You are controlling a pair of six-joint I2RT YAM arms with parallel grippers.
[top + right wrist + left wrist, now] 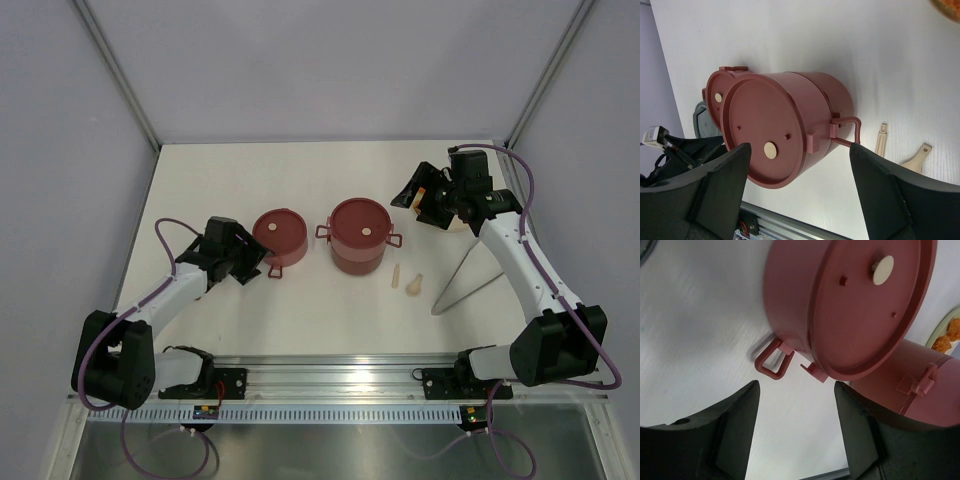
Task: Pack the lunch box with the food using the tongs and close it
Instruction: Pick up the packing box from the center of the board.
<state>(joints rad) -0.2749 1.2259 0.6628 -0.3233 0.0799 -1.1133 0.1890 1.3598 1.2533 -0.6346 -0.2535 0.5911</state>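
Left pincer (252, 268): jaws parted, empty, just beside the single lidded tier (280, 235), level with its side handle (773, 359). The two-tier stack (360, 235) sits centre counter (300, 180), lid on. Two small beige utensils (405, 280) lie beside it; the tongs (462, 280) lie untouched further right. Right pincer (420, 200): wide open, empty, hovering near the two-tier stack. Advised: remove the lids first, lifting squarely; then grasp the tongs at mid-length.

Bright, even light throughout. Soft shadows lie on the table (300, 320). The nearer tier (850, 305) in the left wrist view is sharp.
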